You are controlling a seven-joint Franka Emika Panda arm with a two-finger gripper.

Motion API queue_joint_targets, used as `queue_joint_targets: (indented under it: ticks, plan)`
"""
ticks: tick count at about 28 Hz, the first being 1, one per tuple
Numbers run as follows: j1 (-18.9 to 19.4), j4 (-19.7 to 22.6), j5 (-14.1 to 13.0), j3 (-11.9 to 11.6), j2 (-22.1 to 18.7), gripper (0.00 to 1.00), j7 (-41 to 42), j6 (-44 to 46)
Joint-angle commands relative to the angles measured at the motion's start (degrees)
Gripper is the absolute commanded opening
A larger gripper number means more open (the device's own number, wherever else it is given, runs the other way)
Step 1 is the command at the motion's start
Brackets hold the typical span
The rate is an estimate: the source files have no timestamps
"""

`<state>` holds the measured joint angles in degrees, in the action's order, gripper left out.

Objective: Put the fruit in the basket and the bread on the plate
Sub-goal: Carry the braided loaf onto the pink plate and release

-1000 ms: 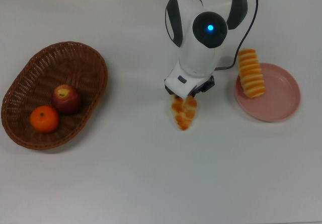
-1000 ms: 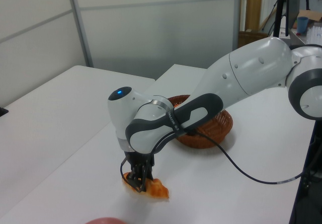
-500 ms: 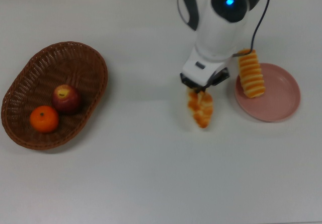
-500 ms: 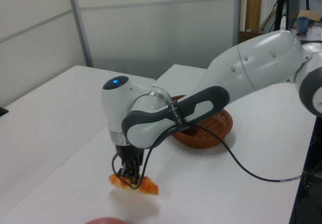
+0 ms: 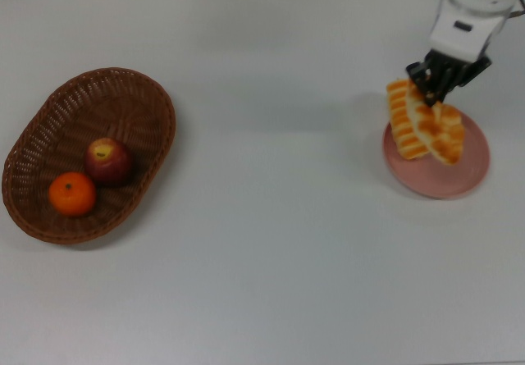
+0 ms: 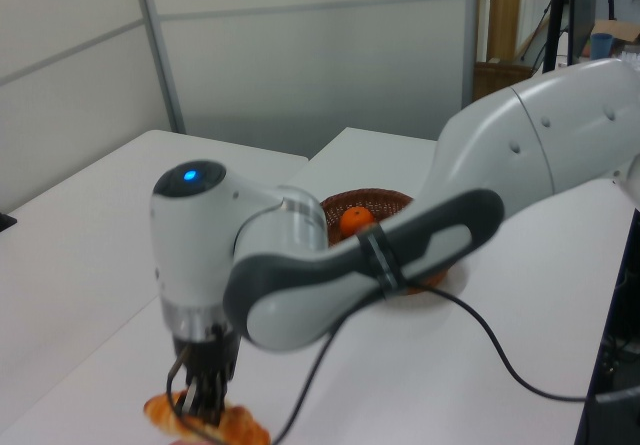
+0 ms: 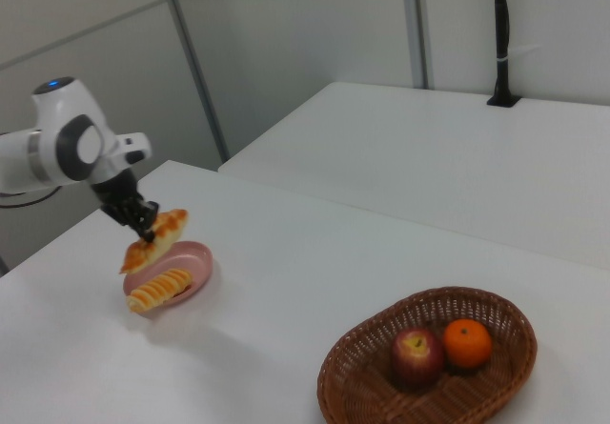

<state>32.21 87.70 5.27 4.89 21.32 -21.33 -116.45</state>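
White table (image 5: pixel 271 242), golden braided loaf (image 7: pixel 155 236) in pincer (image 7: pixel 143 226), above pink plate (image 7: pixel 195 260)

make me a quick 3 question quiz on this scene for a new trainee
1. True or false: the braided loaf lies flat on the plate.
2. Which two fruits sit in the basket?
3. The pincer holds: A) striped roll B) braided loaf C) nothing

Key:
1. False; it hangs in the pincer above the plate.
2. The apple and the mandarin.
3. B; the striped roll rests on the plate.
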Motion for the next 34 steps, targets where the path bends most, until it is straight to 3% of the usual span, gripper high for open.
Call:
queue_joint_targets:
  ticks: [1,8,9,10,11,13,14,15,22,27,32,34]
  plan:
    - [3.6,-0.2,4.5,-0.7,1.4,0.03,-6.4,0.7]
    - [4.1,-0.2,5.0,-0.7,3.8,0.05,-7.4,0.5]
    - [4.1,-0.2,5.0,-0.7,3.8,0.10,-7.2,0.4]
    - [4.1,-0.2,5.0,-0.7,3.8,0.17,-7.1,0.4]
    - [4.1,-0.2,5.0,-0.8,3.8,0.32,-6.9,0.4]
    - [4.0,-0.2,4.9,-0.8,3.8,0.42,-6.8,0.5]
    - [4.0,-0.2,4.8,-0.8,3.6,0.58,-6.7,0.5]
    - [3.9,-0.2,4.5,-0.8,3.2,1.00,-6.9,0.6]
    - [3.9,-0.7,4.1,-1.2,0.9,1.00,-7.1,1.3]
    - [2.8,-0.7,3.9,-1.6,-3.0,1.00,-7.1,5.3]
    - [-2.5,-0.6,2.7,-1.6,-7.9,1.00,-6.0,10.4]
    - [-5.7,-0.7,0.5,-1.7,-10.3,1.00,-3.9,13.2]
